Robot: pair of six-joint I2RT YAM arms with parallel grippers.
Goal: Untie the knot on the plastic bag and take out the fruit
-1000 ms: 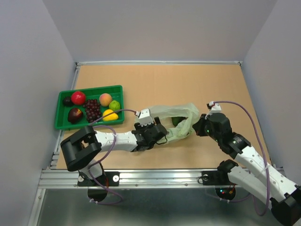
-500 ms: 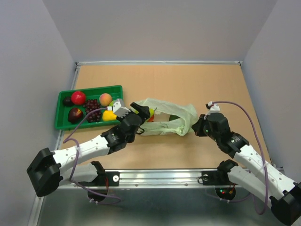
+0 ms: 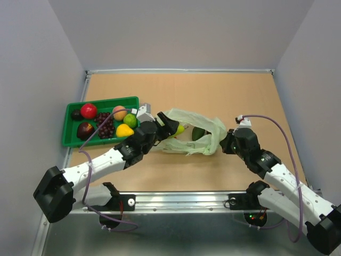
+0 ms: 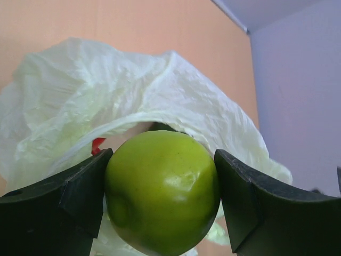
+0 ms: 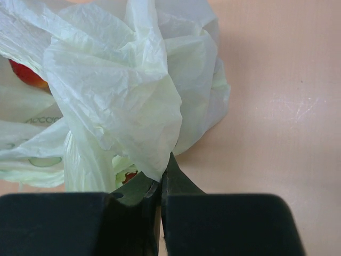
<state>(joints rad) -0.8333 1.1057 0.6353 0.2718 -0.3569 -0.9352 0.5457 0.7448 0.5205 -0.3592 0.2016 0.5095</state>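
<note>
Fingers of your right gripper [image 5: 161, 186] are pressed together on a fold at the right end of the plastic bag [image 5: 117, 96], which lies crumpled mid-table [image 3: 224, 90] between your two arms. Your left gripper [image 4: 162, 201] has its fingers spread wide and clamped on both sides of a lime-green round fruit [image 4: 160, 181], just at the bag's open left end. A red piece [image 5: 25, 74] and a dark green avocado [image 3: 198, 133] show inside the bag, and farther left the green tray [image 3: 72, 108] holds a red apple [image 3: 88, 110] and purple grapes [image 3: 104, 124] among others.
</note>
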